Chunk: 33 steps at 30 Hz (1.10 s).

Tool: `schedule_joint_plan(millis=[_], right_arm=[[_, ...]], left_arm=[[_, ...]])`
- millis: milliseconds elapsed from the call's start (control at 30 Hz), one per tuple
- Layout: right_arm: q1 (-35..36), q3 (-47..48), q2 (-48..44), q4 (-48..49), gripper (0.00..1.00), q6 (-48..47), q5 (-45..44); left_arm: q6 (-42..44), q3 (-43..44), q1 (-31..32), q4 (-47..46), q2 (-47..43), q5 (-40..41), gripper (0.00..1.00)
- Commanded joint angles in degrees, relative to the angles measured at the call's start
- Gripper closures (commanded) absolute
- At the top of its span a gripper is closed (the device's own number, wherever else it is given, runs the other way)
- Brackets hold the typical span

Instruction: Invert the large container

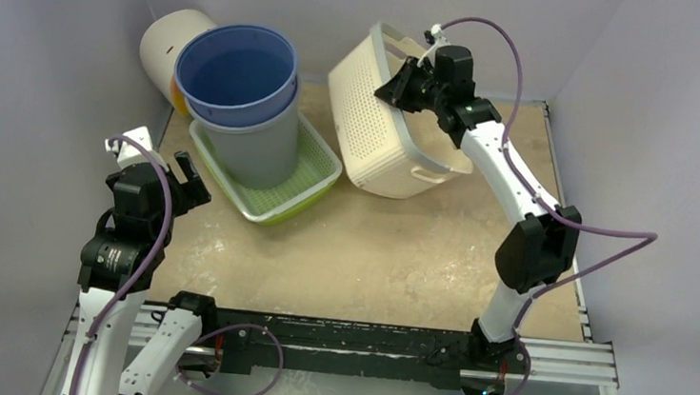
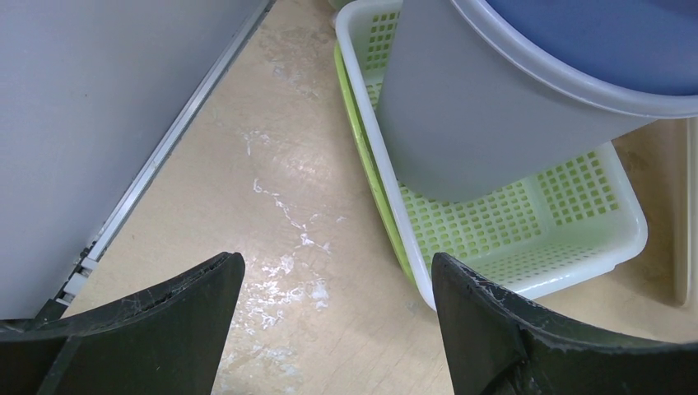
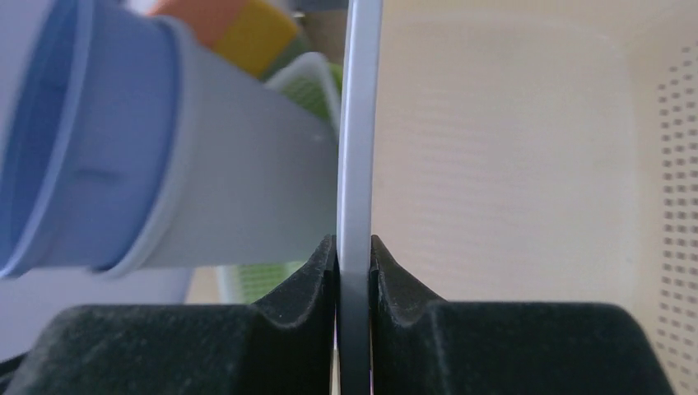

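Top view: right gripper (image 1: 397, 91) clamps the upper rim of the cream basket (image 1: 375, 138), which is tilted at the table's rear right.
Left wrist: left gripper (image 2: 337, 276) fully spread and empty, facing the grey bin (image 2: 486, 123) in the green tray (image 2: 527, 239).
Right wrist: fingers (image 3: 304, 276) pinch the basket rim from both sides.

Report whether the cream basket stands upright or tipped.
Tipped: the cream basket sits tilted, its opening facing sideways, with the right gripper pinching its rim.
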<state>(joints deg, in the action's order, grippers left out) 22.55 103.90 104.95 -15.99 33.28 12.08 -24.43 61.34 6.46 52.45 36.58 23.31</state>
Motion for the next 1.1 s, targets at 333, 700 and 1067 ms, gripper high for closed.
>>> schedule_joint_plan(millis=[333,700,1067], right_arm=[[-13.0,-31.4,-15.2,36.3,1.00,27.6,18.3],[-17.8,-38.8,-14.9,27.4,0.98,22.8,18.2],[-19.6,-33.7,-12.8,9.3,0.64,9.3,6.5]], left_arm=[[1.8,1.9,0.1,-1.4,0.7,1.4,0.15],[2.1,1.4,0.1,-1.4,0.4,1.5,0.15],[0.9,1.3,0.1,-1.6,-0.2,0.6,0.13]])
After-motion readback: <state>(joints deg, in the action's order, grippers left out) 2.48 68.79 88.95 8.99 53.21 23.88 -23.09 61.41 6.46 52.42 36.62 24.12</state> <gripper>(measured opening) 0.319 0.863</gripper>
